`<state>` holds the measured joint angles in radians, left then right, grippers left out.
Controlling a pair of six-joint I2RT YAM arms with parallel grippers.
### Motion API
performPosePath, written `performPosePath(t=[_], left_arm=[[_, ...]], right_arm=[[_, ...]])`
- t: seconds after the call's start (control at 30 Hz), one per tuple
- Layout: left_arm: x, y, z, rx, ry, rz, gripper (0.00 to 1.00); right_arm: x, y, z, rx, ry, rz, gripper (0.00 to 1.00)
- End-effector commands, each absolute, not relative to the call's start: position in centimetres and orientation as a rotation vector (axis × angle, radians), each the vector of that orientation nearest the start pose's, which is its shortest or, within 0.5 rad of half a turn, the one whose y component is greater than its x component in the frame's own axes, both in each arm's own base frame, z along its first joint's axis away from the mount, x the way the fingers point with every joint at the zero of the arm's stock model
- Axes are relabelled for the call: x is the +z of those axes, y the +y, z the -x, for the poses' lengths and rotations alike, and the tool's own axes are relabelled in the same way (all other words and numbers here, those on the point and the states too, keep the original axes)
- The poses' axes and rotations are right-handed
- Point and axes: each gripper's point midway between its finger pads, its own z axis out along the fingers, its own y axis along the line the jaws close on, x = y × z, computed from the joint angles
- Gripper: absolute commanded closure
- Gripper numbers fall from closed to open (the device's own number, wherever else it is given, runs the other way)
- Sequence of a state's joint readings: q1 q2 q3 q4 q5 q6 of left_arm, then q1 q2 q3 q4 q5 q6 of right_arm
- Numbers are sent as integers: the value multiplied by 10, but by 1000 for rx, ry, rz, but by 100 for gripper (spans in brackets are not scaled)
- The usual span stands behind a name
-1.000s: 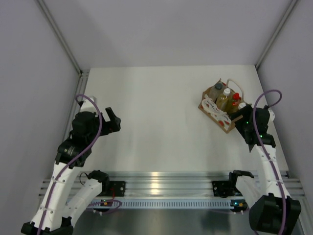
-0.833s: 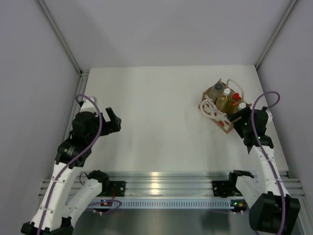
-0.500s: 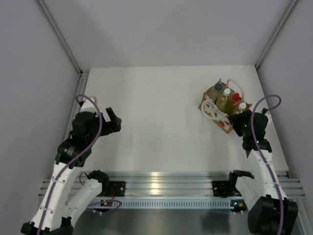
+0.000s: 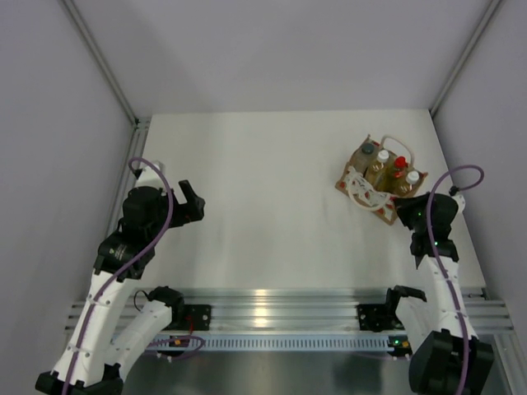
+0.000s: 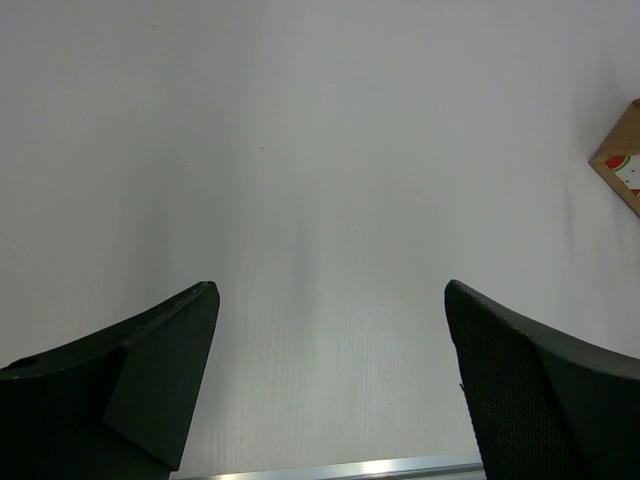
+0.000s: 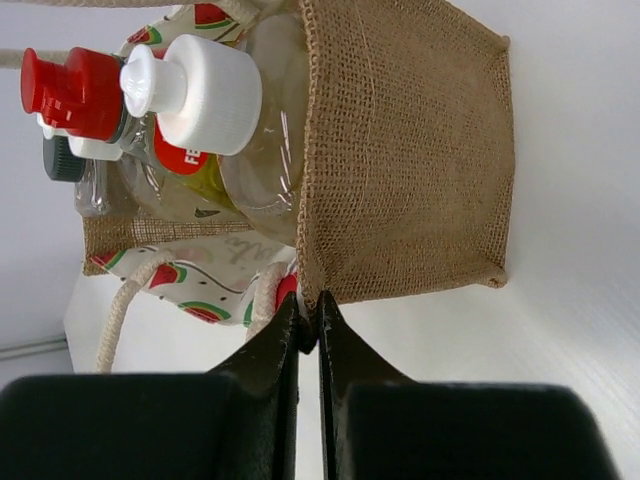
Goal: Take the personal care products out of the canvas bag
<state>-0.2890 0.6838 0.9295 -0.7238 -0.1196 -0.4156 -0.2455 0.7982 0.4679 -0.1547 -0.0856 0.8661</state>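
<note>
Nearly shut, the jaws of the right gripper (image 6: pixel 308 335) meet at an upper corner of the canvas bag (image 6: pixel 400 160). They seem to pinch its woven edge, though the contact itself is hard to make out. The bag stands at the far right of the table (image 5: pixel 320 150), just beyond those jaws, with a red-capped bottle (image 6: pixel 60 90), a white-capped bottle (image 6: pixel 200 95) and a dark grey cap (image 6: pixel 62 160) showing inside. The left gripper (image 5: pixel 330 290) hangs wide open and holds nothing, well apart from the bag.
</note>
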Motion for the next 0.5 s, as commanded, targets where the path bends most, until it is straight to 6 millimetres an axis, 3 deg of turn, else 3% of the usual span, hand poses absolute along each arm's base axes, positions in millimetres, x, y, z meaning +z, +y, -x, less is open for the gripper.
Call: performPosePath(t=[0.0, 0.3, 0.43, 0.47], left_arm=[[263, -68, -243, -329, 1994, 189, 1], [271, -72, -246, -363, 1991, 233, 1], [276, -100, -249, -540, 2020, 225, 1], [275, -118, -253, -619, 2045, 195, 1]], right_arm=[[124, -21, -284, 522, 1799, -1104, 100], [126, 6, -265, 701, 1746, -1081, 100], [126, 11, -262, 723, 1753, -1064, 100], [125, 12, -261, 729, 1759, -1061, 100]])
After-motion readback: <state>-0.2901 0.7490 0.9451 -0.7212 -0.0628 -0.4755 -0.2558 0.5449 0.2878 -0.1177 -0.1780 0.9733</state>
